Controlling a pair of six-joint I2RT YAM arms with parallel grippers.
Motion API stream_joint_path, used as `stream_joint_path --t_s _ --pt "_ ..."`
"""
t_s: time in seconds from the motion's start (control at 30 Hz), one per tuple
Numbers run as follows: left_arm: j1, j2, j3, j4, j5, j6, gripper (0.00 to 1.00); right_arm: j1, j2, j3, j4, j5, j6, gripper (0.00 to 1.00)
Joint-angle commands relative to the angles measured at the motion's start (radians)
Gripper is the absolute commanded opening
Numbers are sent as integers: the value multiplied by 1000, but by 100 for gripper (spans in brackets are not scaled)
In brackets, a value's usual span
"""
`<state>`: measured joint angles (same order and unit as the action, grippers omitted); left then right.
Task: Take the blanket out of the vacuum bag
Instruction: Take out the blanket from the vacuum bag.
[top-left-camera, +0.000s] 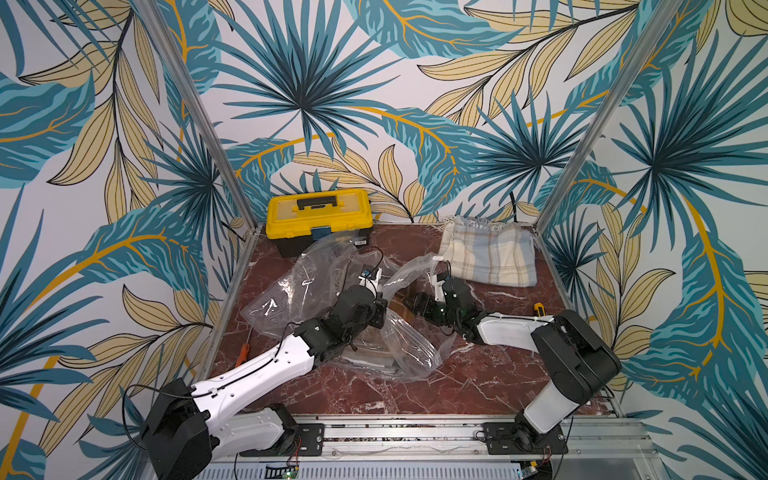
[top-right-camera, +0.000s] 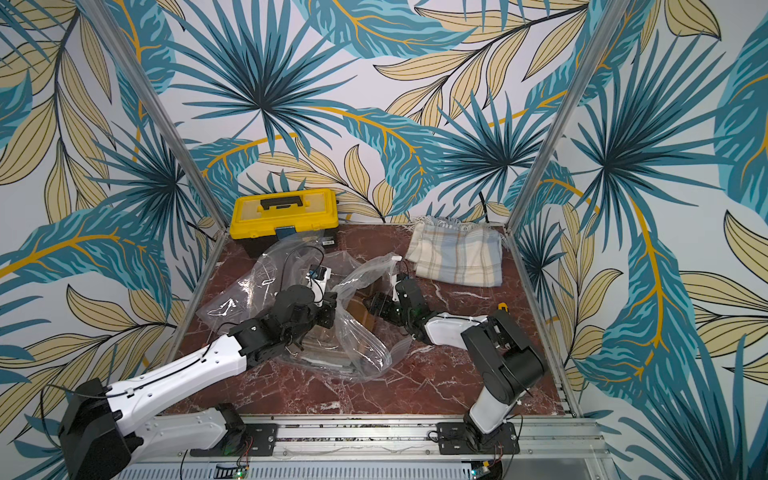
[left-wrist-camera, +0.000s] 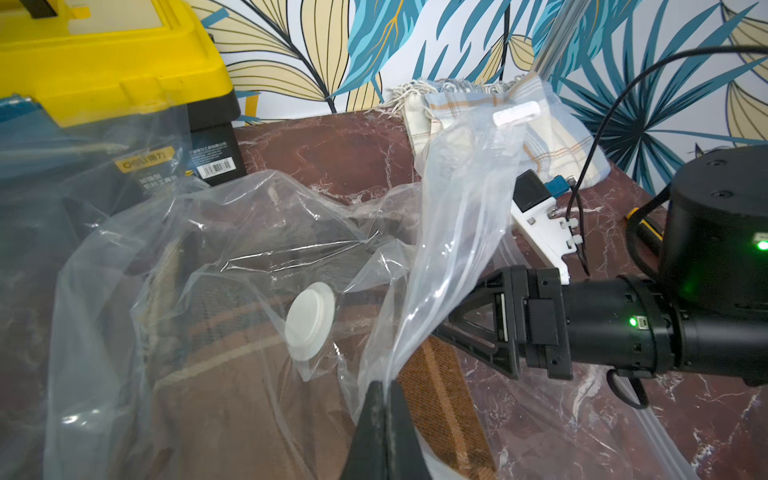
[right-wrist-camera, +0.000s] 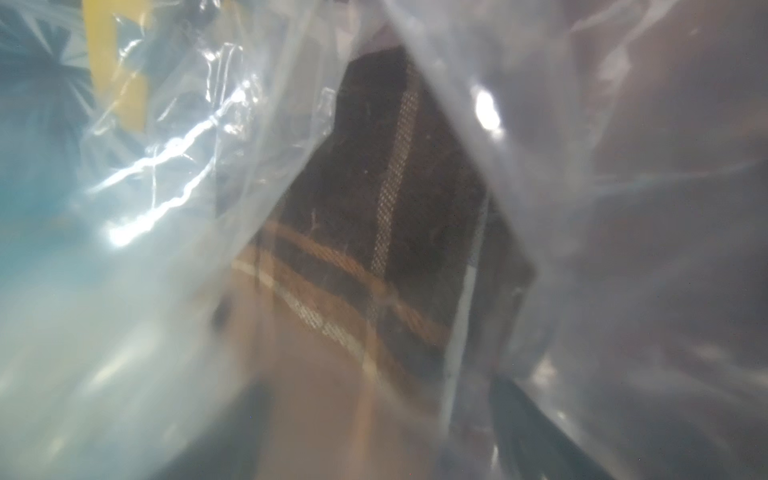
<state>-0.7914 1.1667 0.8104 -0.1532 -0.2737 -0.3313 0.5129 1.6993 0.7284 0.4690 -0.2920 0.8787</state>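
Observation:
The vacuum bag (top-left-camera: 291, 286) (top-right-camera: 361, 353) lies crumpled mid-table, clear and crinkly, with its round white valve (left-wrist-camera: 309, 320) and white slider clip (left-wrist-camera: 515, 113) showing. A brown plaid blanket (left-wrist-camera: 440, 399) (right-wrist-camera: 374, 187) is inside it, one corner at the bag's mouth. My left gripper (left-wrist-camera: 384, 388) (top-left-camera: 380, 311) is shut on a fold of the bag's plastic, holding it up. My right gripper (top-left-camera: 409, 301) (right-wrist-camera: 382, 415) reaches into the mouth, open. Its blurred dark fingers (right-wrist-camera: 536, 419) stand either side of the blanket's corner. I cannot tell whether they touch it.
A yellow toolbox (top-left-camera: 319, 216) stands at the back left, partly behind the bag. A folded cream-and-blue plaid cloth (top-left-camera: 490, 253) lies at the back right. An orange-handled screwdriver (top-left-camera: 242, 358) lies by the left edge, a yellow-and-black one (top-left-camera: 539, 309) near my right arm.

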Motion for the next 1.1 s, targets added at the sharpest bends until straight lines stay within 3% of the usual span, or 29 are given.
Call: stream_joint_path --t_s 0.0,0.4,0.57,0.83,0.97,1.07 --pt "-3 -33 -28 -18 -23 -9 0 13 28 -13 143 -34 51 83" --pt "-3 -15 -25 -51 -61 4 0 34 123 8 203 -76 80 81" --pt "-3 -13 -10 -60 -70 20 0 44 111 37 58 -58 19 80" --pt "-3 -1 -22 -50 -72 12 0 52 153 36 201 -113 71 75" --pt "-2 -3 -33 -42 -74 12 0 63 178 53 241 -141 83 53" --pt "-2 0 -39 -36 -75 14 0 72 202 93 218 -171 80 50"
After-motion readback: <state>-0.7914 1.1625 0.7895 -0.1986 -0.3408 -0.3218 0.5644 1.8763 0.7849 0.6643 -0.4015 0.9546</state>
